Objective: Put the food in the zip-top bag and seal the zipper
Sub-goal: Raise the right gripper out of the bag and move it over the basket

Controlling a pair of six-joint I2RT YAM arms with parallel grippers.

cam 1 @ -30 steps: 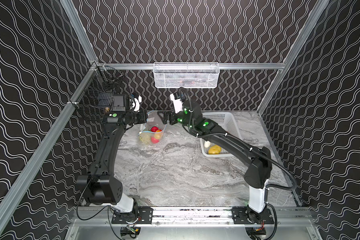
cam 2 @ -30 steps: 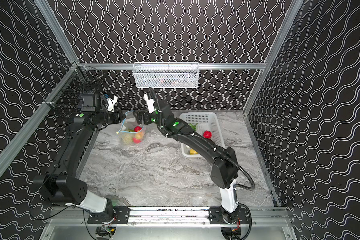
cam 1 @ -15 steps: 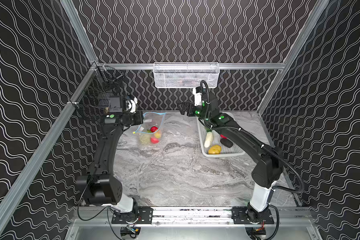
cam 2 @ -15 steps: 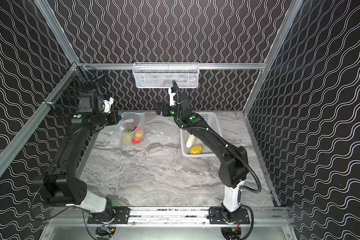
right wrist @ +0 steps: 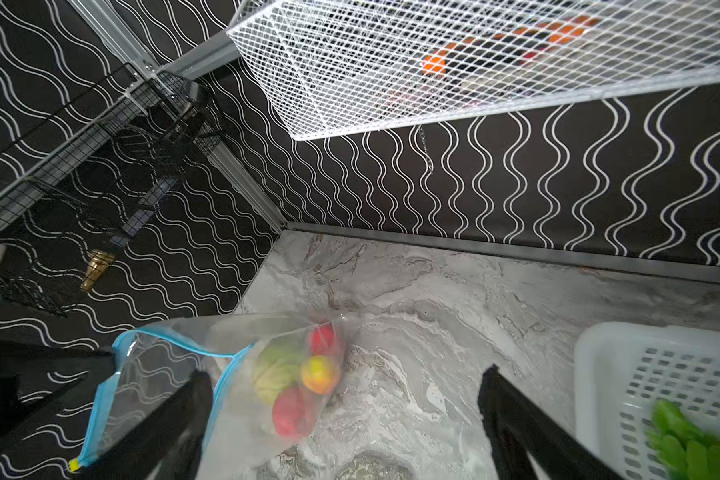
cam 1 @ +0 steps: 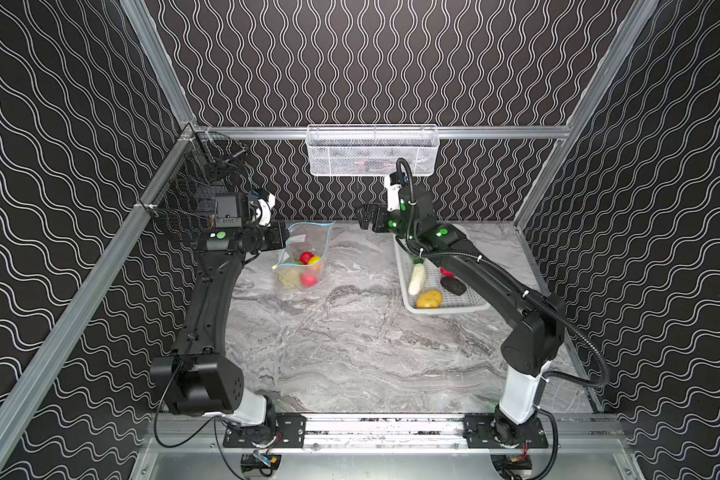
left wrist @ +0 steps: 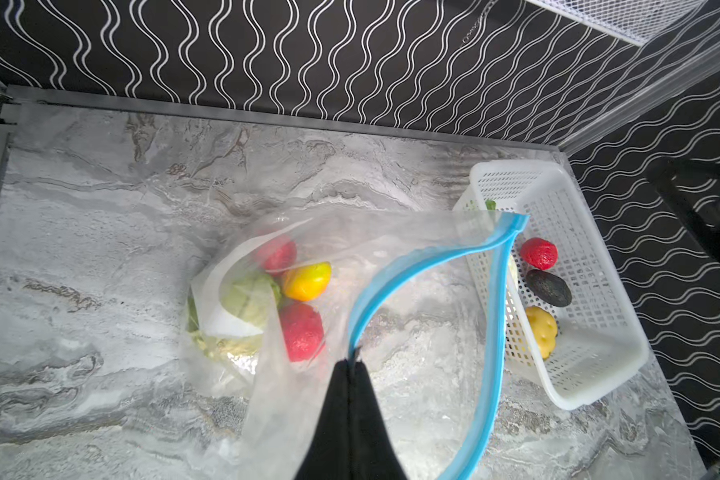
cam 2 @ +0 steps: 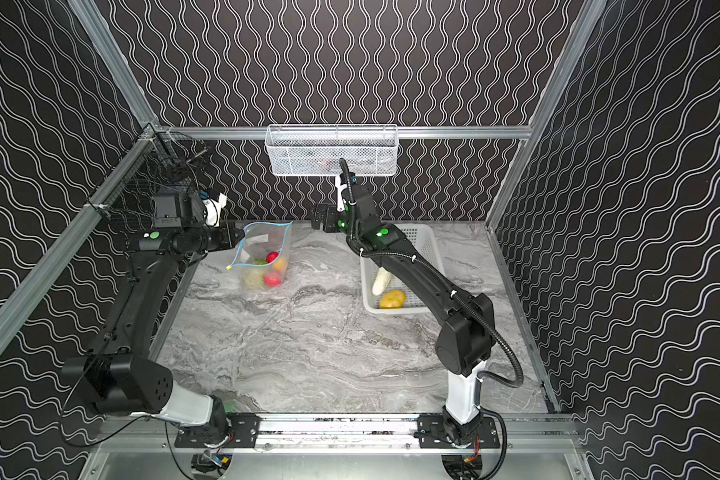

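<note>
L arm: base near-left, upper link climbs toward far, forearm level and pointing right. L gripper [cam 1: 281, 239] is clamped on the left rim of the bag [cam 1: 308, 245]. In wrist view its black fingers [left wrist: 337, 415] pinch one lip of the blue zipper [left wrist: 493, 316].

Bag hangs from that grip, far-left, mouth gaping, bottom resting on the table [cam 1: 350, 353]. Yellow slider [cam 1: 274, 268] sits at the zipper's low near end.

In bag: cabbage [left wrist: 250, 297], two red fruits [left wrist: 301, 331], orange-yellow one [left wrist: 306, 282].

R arm: base near-right, long reach to far centre, passing over the basket [cam 1: 449, 309]; wrist level, pointing left. R gripper [cam 1: 364, 216] jaws spread wide, nothing btw them, held up off the table near the bag's right top corner; gap shows in both top views.

Basket, far-right: radish [cam 1: 416, 278], potato [left wrist: 541, 328], avocado [left wrist: 549, 287], third red fruit [left wrist: 539, 253].
</note>
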